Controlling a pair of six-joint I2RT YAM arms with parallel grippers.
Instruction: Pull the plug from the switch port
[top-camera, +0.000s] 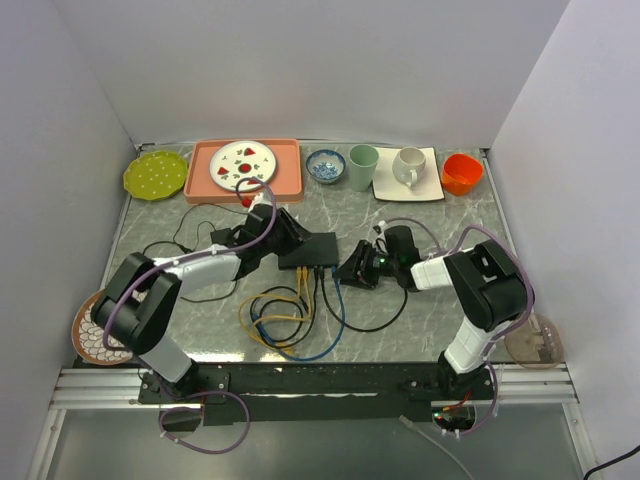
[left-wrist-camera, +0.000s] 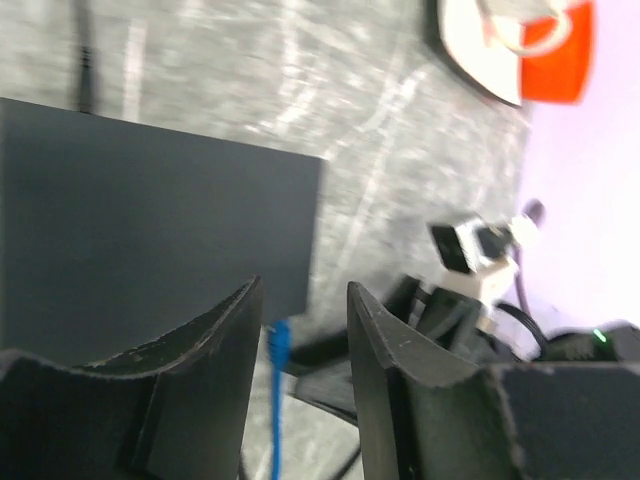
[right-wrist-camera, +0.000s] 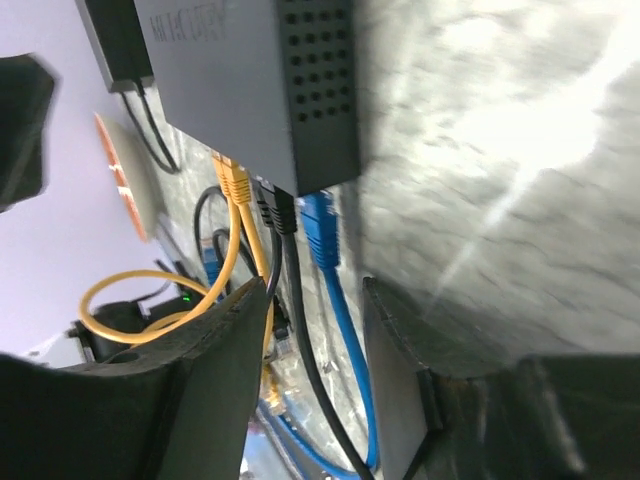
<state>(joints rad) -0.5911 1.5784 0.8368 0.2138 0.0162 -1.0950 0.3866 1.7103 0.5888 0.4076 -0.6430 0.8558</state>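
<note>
The switch lies mid-bench, with a yellow plug, black plug and blue plug seated in its near edge. The left tool sits at the switch's edge (fingers narrowly parted, empty). The right tool, parted and empty, faces the blue plug.

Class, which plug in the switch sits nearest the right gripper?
The blue plug, at the row's end in the switch; the black plug and yellow plug sit farther from the right gripper.

We see the switch mid-table, with cables in its near edge coiling nearer. Left gripper sits just left of it, right gripper just right. Tray far left, mug far right.
</note>
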